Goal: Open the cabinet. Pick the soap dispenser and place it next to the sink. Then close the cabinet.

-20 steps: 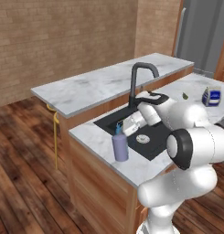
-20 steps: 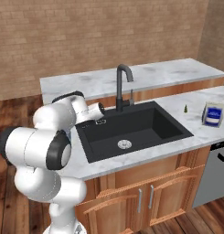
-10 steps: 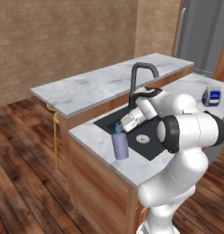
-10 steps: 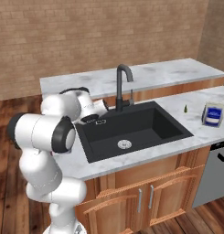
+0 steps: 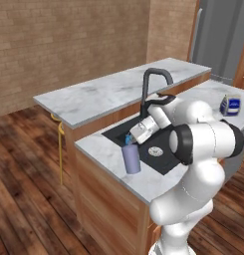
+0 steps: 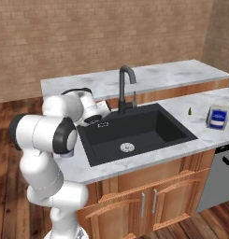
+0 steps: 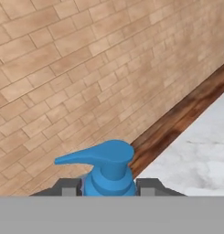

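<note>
From the left base view I see my white arm rising from the lower right of the frame and bending toward the centre, where the gripper [image 5: 129, 140] meets the top of the soap dispenser [image 5: 131, 157]. The soap dispenser is a lavender cylinder with a blue pump top, standing upright on the marble table [image 5: 108, 154] just beside the near left corner of the black sink [image 5: 158, 149], a little below and right of the picture's centre. A dark curved faucet [image 5: 152, 87] rises behind the sink, and a higher marble ledge [image 5: 103, 94] runs across the middle of the frame in front of a brick wall [image 5: 59, 45]. A small blue and white box [image 5: 230, 105] sits at the right edge.

In the hand view, the blue pump top [image 7: 106, 167] fills the lower centre, its spout pointing to the left of the frame. The two dark fingertips [image 7: 67, 186] sit close on either side of the pump neck, so the gripper is clasped around the soap dispenser at its collar.

In the right base view my arm stands at the left of the frame, its bulk hiding most of the bottle. The sink [image 6: 134, 133] lies at centre with the faucet [image 6: 125, 88] behind it
</note>
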{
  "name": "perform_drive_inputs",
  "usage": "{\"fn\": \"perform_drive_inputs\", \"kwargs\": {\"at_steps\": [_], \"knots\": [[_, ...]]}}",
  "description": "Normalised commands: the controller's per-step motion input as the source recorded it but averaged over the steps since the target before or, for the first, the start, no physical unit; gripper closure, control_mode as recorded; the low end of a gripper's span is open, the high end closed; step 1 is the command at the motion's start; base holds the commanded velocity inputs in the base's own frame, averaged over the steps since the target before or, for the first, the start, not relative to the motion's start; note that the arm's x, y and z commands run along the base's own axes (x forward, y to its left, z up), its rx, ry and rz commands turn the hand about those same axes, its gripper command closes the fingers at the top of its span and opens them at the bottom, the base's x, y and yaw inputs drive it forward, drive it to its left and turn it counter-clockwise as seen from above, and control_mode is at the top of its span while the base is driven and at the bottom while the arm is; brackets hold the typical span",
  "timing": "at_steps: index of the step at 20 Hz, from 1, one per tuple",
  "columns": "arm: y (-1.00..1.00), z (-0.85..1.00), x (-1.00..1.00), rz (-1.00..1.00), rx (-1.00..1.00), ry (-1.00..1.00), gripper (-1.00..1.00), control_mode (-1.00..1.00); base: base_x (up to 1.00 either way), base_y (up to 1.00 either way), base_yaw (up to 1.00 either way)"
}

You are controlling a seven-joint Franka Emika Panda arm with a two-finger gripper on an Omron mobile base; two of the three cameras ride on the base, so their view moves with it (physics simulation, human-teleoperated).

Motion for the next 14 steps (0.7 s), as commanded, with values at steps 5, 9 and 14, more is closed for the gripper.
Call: {"fn": "perform_drive_inputs", "kwargs": {"at_steps": [5, 9, 14], "knots": [[0.0, -0.02, -0.24, 0.02, 0.01, -0.09, 1.0, -1.0, 0.0, 0.0, 0.0], [0.0, 0.0, -0.21, 0.0, 0.02, -0.11, 1.0, -1.0, 0.0, 0.0, 0.0], [0.0, 0.0, -0.15, 0.0, 0.01, -0.13, 1.0, -1.0, 0.0, 0.0, 0.0]]}}
